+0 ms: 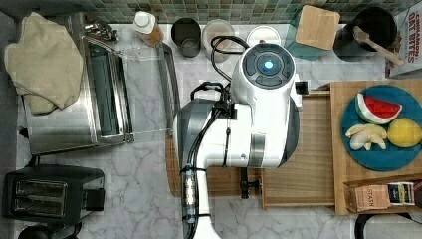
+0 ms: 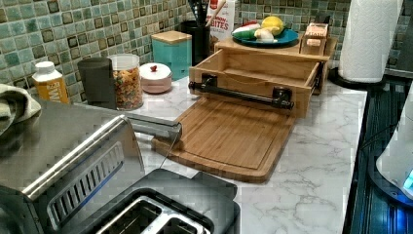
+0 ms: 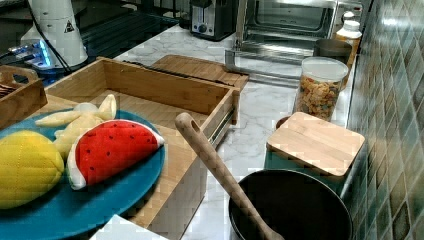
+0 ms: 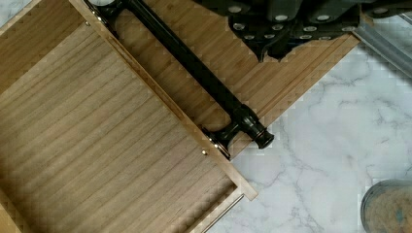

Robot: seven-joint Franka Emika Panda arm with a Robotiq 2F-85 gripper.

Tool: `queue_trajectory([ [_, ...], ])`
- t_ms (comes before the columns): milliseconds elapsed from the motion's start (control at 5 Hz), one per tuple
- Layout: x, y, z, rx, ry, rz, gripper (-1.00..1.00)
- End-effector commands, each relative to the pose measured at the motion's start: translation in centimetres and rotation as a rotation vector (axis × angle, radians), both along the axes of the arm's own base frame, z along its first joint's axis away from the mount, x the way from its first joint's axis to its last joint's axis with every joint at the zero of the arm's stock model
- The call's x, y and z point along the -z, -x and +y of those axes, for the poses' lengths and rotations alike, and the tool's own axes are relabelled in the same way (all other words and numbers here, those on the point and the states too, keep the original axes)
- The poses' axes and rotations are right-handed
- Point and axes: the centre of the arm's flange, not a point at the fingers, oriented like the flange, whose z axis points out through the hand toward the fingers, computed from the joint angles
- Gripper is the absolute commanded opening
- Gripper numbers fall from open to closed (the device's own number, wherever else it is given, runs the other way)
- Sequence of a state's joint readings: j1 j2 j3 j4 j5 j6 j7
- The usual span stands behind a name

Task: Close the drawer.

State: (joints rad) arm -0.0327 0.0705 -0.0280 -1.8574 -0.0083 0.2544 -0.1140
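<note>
Standing pulled out from its wooden stand, the drawer (image 2: 263,73) shows in the middle of the left view with its black bar handle (image 2: 242,92) facing the cutting board (image 2: 229,136). From the top view the white arm (image 1: 249,119) covers part of it, leaving bare floor at centre right. In the wrist view the gripper (image 4: 272,34) hangs over the board beside the handle; whether its fingers are parted, I cannot tell. Low in the right view, a blue plate (image 3: 115,192) of toy fruit sits on the stand.

The arm (image 1: 249,114) covers part of the drawer (image 1: 303,164) — top view.
</note>
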Motion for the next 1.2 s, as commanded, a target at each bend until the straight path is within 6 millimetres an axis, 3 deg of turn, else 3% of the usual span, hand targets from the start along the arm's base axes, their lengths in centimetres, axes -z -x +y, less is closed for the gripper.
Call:
queue_trajectory([
  [200, 0.2, 0.1, -0.2, 0.003, 0.000, 0.004, -1.00],
  [400, 1.9, 1.1, -0.7, -0.100, -0.046, -0.067, -1.00],
  [600, 2.6, 1.8, 0.0, -0.200, -0.067, -0.052, -1.00],
  [1200, 6.9, 6.1, 4.8, -0.348, -0.109, -0.092, -1.00],
])
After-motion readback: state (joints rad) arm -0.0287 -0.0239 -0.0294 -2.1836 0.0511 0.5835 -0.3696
